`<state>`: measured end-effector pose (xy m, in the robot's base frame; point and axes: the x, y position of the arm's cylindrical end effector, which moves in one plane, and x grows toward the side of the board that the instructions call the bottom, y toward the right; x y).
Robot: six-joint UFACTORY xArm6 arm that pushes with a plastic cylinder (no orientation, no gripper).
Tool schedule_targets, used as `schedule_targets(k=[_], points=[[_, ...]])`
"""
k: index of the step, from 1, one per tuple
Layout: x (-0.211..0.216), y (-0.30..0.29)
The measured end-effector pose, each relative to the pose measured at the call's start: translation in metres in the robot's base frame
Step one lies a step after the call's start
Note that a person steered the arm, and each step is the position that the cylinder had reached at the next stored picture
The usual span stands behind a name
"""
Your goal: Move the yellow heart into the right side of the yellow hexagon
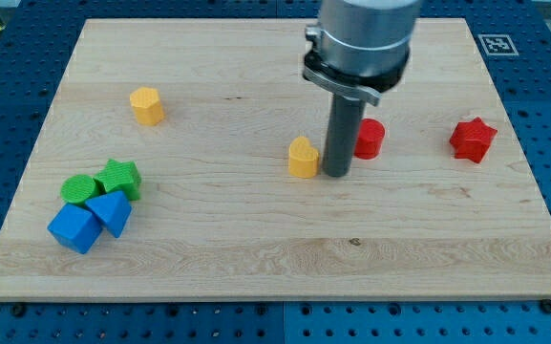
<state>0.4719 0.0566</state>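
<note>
The yellow heart (pixel 303 158) lies near the middle of the wooden board (pixel 275 239). The yellow hexagon (pixel 146 105) sits far to the view's left and a little higher. My tip (pixel 336 174) rests on the board just to the right of the yellow heart, close to it or touching it. The dark rod rises from the tip to the grey arm body (pixel 361 43) at the view's top.
A red round block (pixel 368 139) sits just right of the rod, partly behind it. A red star (pixel 473 139) lies further right. At lower left cluster a green cylinder (pixel 78 188), a green star (pixel 120 178) and two blue blocks (pixel 109 210) (pixel 74 228).
</note>
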Motion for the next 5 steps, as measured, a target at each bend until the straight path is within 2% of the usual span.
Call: schedule_targets(k=[1, 3, 5], points=[[-0.005, -0.016], [-0.005, 0.017], [0.019, 0.001]])
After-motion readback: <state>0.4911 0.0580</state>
